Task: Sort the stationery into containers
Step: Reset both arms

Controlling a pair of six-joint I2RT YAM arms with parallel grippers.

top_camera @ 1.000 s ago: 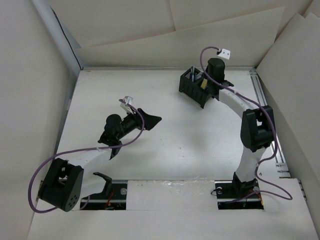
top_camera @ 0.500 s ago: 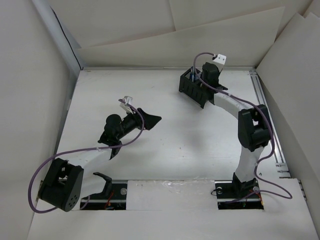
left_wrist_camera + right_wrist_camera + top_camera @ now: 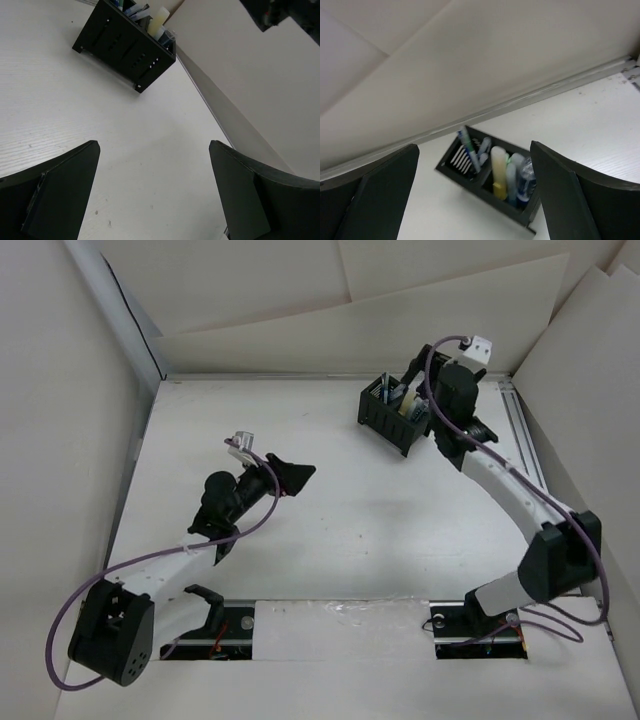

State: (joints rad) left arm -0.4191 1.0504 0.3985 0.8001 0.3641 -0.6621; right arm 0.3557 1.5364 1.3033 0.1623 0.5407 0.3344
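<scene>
White table [image 3: 380,510], black organiser [image 3: 392,418] at 1 o'clock near the far edge. Right gripper [image 3: 474,146] hangs over it, fingers spread, nothing between them; it is too high for dropping items straight into the compartments. Left gripper [image 3: 298,476] is at 9 o'clock, well apart from the organiser, also spread and empty, probably parked out of the way. Yellow marker [image 3: 498,162] and light-blue markers [image 3: 512,177] stand upright together. Blue pen [image 3: 475,160] leans in the compartment at their 9 o'clock. All visible stationery is inside; the sort looks near done.

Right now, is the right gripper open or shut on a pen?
Open and empty. In the right wrist view the right gripper has its fingers wide apart with nothing between them; the organiser shows beyond.
</scene>
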